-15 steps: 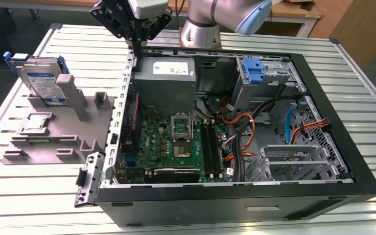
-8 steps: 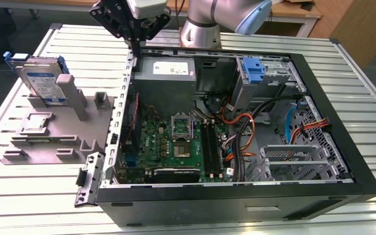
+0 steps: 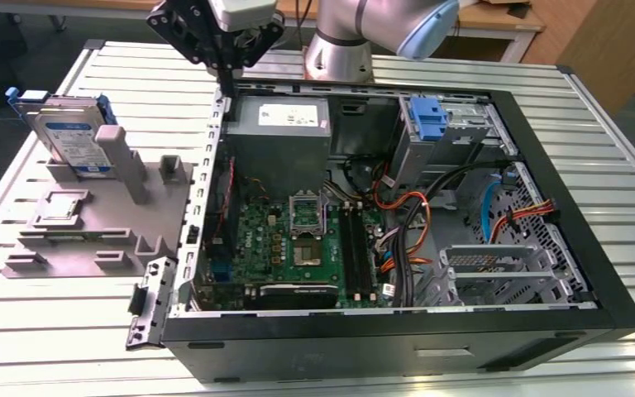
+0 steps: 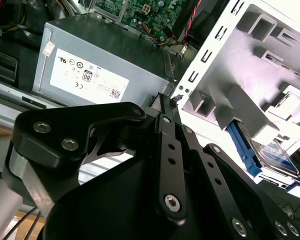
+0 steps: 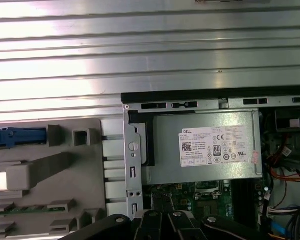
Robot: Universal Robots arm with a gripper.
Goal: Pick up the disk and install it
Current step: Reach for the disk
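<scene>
The disk [image 3: 72,136] stands upright in a slot of the grey holder [image 3: 75,223] at the exterior view's left. It is silver-grey with a white-and-blue label and a blue frame. My gripper [image 3: 227,76] hangs above the open computer case's far left corner, well apart from the disk, shut with nothing in it. In the second wrist view the black fingers [image 4: 164,107] meet over the case's edge, and the disk [image 4: 272,152] leans in the holder beyond them. In the first wrist view the disk's blue edge [image 5: 15,136] lies off to one side.
The open black computer case [image 3: 582,273] lies on a slatted metal table [image 3: 53,331]. Inside are a grey metal box with a white sticker [image 3: 279,124], a green mainboard [image 3: 284,244], cables, an upright blue latch piece [image 3: 428,117] and an empty metal bay [image 3: 499,273].
</scene>
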